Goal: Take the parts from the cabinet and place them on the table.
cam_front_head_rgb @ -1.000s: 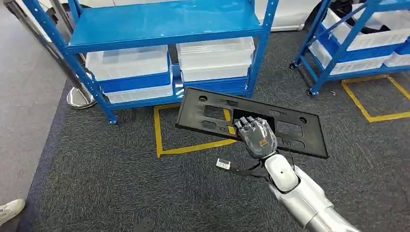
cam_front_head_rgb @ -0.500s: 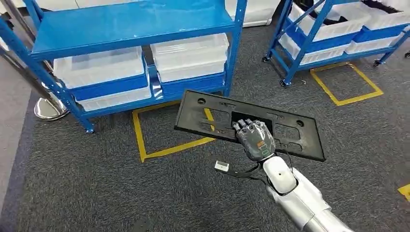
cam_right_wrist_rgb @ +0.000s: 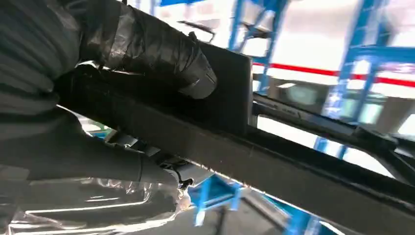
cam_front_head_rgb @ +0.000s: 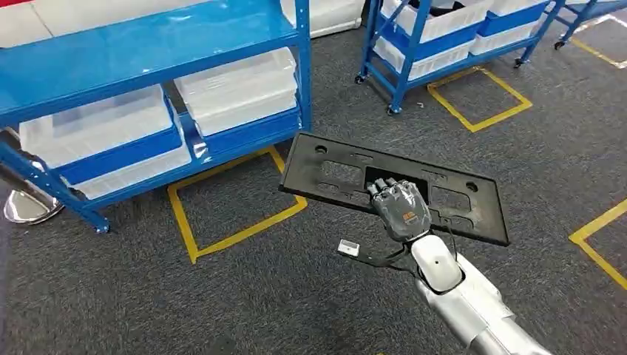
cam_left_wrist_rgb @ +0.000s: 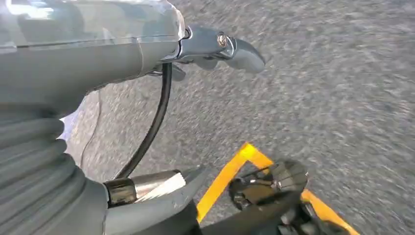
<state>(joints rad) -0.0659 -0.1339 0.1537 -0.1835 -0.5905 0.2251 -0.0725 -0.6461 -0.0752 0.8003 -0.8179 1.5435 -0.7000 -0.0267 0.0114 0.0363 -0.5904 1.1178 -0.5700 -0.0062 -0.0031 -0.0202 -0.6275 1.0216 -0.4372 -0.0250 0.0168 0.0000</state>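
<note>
The right hand (cam_front_head_rgb: 400, 209) is dark grey with small orange marks on its back. Behind the hand is a shiny silver arm (cam_front_head_rgb: 473, 310) with a round wrist. Thin black cables (cam_front_head_rgb: 384, 260) hang beside that wrist, with a small white tag (cam_front_head_rgb: 347, 248).

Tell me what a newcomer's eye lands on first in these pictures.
First, the long black plastic panel with cutouts, gripped at its middle opening by the right hand above the grey carpet. Next, the blue shelving rack at upper left, holding clear plastic bins, with yellow floor tape marked below it.
</note>
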